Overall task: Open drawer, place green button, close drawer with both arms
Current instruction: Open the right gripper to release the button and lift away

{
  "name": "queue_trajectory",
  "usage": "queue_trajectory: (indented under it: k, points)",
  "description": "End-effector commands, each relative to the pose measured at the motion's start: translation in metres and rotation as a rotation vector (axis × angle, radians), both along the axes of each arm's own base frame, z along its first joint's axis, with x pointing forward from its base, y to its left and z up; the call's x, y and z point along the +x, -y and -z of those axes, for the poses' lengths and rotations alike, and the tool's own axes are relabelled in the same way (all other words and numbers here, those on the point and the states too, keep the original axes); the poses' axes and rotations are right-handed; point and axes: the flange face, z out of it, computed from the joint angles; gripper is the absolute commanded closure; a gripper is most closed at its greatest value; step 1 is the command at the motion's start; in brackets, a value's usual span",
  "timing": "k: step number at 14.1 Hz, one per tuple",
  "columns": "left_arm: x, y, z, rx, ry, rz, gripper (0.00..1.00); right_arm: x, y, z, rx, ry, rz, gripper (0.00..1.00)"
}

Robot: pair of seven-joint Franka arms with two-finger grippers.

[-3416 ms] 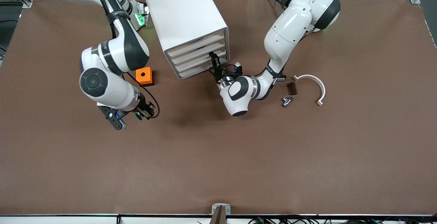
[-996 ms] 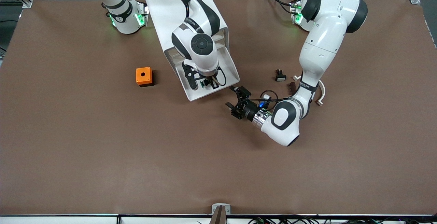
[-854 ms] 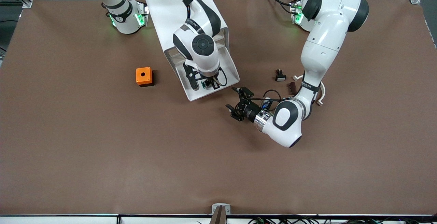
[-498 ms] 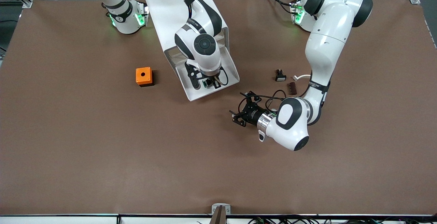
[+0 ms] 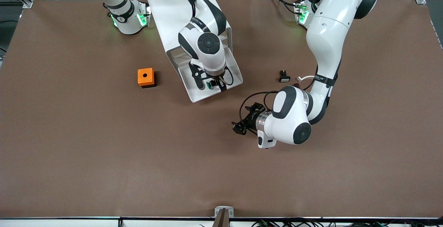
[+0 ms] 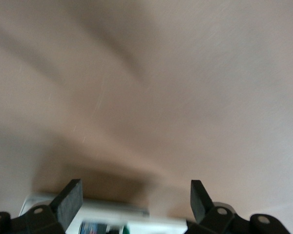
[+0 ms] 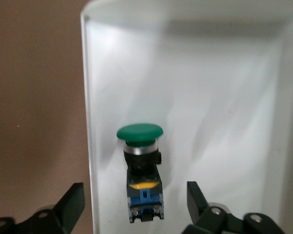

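Note:
The drawer (image 5: 193,89) stands pulled out of the white cabinet (image 5: 180,16), its tray open toward the front camera. The button (image 5: 209,84) lies on the drawer's floor, near the front wall. In the right wrist view the button (image 7: 140,165) shows its green cap and blue-and-black body on the white floor (image 7: 224,97). My right gripper (image 5: 211,85) hangs over it, open, with a finger on each side and no touch (image 7: 135,195). My left gripper (image 5: 245,119) is open and empty, well over the table in front of the drawer (image 6: 136,195).
An orange cube (image 5: 145,77) with a hole sits beside the cabinet toward the right arm's end. A small black part with a white face (image 5: 284,77) and a white curved piece (image 5: 304,78) lie toward the left arm's end, partly under the left arm.
The drawer has been pulled open and my right arm has brought the button into it. In the last second my left gripper has backed away from the drawer front toward the front camera.

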Motion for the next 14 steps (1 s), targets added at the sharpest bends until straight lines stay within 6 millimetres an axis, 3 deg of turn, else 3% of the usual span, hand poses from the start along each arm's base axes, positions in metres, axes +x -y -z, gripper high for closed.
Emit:
queue_trajectory:
  k: [1, 3, 7, 10, 14]
  points:
    - [-0.001, 0.013, -0.017, 0.055, 0.178, 0.046, 0.03, 0.041, 0.036, -0.039, 0.016, -0.049, -0.114, 0.0]
    - [-0.004, 0.025, -0.02, 0.095, 0.27, 0.079, 0.04, 0.083, 0.077, -0.071, 0.041, -0.069, -0.212, 0.0]
    - [-0.026, 0.052, -0.006, 0.172, 0.36, 0.154, 0.05, 0.135, 0.17, -0.126, 0.094, -0.082, -0.449, 0.0]
    - [-0.046, 0.07, 0.0, 0.221, 0.366, 0.193, 0.05, 0.159, 0.241, -0.151, 0.105, -0.047, -0.658, 0.0]
    - [-0.086, 0.094, 0.008, 0.274, 0.363, 0.272, 0.04, 0.171, 0.32, -0.188, 0.115, -0.019, -0.892, 0.0]
